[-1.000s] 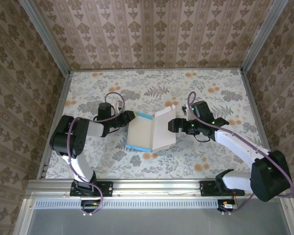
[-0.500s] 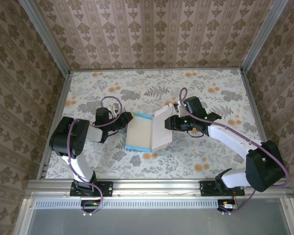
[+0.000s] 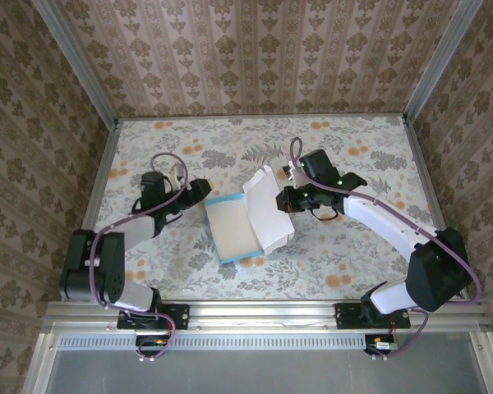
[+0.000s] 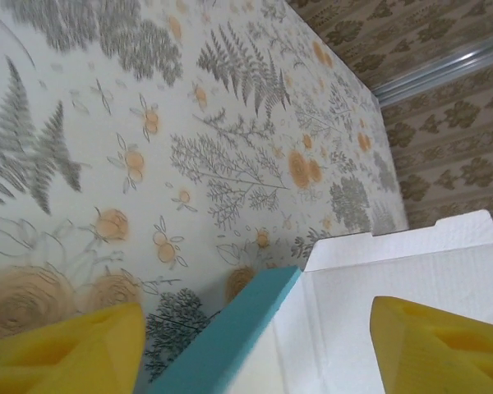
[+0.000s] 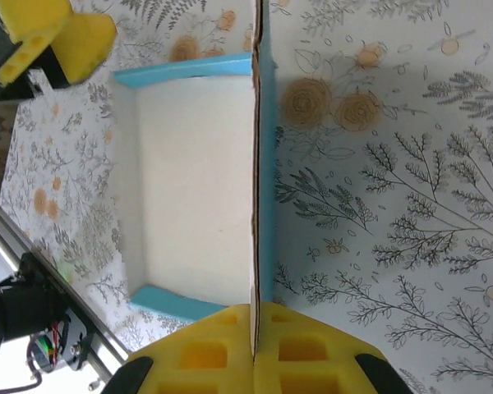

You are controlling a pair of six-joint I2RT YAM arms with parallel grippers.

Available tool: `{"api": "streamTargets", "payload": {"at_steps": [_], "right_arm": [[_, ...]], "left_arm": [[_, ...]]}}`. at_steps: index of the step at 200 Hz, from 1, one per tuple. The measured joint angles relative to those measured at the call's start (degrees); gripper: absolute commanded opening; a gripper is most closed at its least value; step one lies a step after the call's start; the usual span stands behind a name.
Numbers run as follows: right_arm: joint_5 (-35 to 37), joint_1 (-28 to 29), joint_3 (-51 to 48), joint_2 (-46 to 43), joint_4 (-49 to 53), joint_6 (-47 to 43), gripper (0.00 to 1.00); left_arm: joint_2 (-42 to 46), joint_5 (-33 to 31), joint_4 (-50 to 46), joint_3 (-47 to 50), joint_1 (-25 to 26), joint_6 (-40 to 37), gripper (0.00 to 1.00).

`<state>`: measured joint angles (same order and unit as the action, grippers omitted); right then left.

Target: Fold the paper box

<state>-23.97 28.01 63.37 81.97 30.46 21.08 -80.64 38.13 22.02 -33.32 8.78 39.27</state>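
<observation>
Left hand point(image 3: 195, 191): sitting left of centre in the top view, just beside the upper-left corner of the paper box point(image 3: 234, 228). Its jaws are standing apart. In the left wrist view the two yellow pads point(image 4: 74, 341) are showing at the bottom corners of the frame, with a turquoise wall edge of the box lying in the gap between them. No contact with the card is being made, as far as can be told.

Paper box: lying near the middle of the desk point(image 3: 353, 139), off-white inside facing up.

Right hand point(image 3: 286, 199): sitting just right of the box in the top view. Its yellow pads point(image 5: 205, 355) are pressing together at the bottom of the right wrist view, pinching the long panel point(image 5: 255, 164), which is standing upright and showing edge-on.

Progress, as judged: the fold is looking roughly half done.
- Done: the base is lying flat, two short turquoise end walls point(image 5: 181, 70) are standing up, and the long panel on the right is being held vertical.
- Left: the left side of the box is looking low or unformed, though this cannot be told for certain. The tabs are not yet tucked and the walls are not yet locked.

Count: one paper box, two raised end walls, one upright panel, two hands.
</observation>
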Motion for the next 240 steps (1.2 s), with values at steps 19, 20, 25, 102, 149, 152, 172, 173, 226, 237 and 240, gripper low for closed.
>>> {"api": "streamTargets", "payload": {"at_steps": [19,20,25,102,149,152,172,173,226,237,240], "right_arm": [[0.0,0.0,3.1,0.9,4.0,-3.7,0.02],[0.0,0.0,3.3,0.9,4.2,-3.8,0.02],[0.0,0.0,4.1,1.4,5.1,-4.9,0.02],[-1.4,0.0,17.9,11.2,18.1,-20.3,0.02],[-2.5,0.1,22.0,14.8,24.0,-25.7,0.02],[-2.7,0.2,22.1,15.0,24.4,-26.0,0.02],[-3.5,0.4,23.3,16.0,26.8,-27.3,0.03],[-3.5,0.4,23.4,16.0,26.9,-27.4,0.03],[-3.9,1.3,26.0,18.1,31.1,-29.5,0.04],[-3.9,1.4,26.8,18.7,31.8,-29.9,0.04],[-3.9,1.4,26.9,18.9,32.0,-29.9,0.04]], "left_arm": [[4.5,-0.1,-8.7,-3.5,-0.4,-6.2,0.77],[4.7,0.0,-9.2,-3.8,-0.4,-6.6,0.77],[5.5,0.2,-11.0,-4.7,-0.4,-8.2,0.77],[4.6,7.4,-22.9,-9.5,1.5,-23.5,0.76],[-1.7,7.7,-24.8,-11.9,7.0,-31.0,0.78],[-2.0,7.8,-24.8,-12.0,7.0,-31.5,0.78],[-3.3,7.8,-24.7,-12.5,6.9,-34.2,0.79],[-3.3,7.8,-24.7,-12.6,6.9,-34.3,0.79],[-9.7,13.4,-22.3,-16.7,7.0,-39.7,0.66],[-9.9,15.0,-22.0,-16.7,7.0,-40.5,0.61],[-9.9,15.5,-22.0,-16.7,7.0,-41.0,0.6]]}}
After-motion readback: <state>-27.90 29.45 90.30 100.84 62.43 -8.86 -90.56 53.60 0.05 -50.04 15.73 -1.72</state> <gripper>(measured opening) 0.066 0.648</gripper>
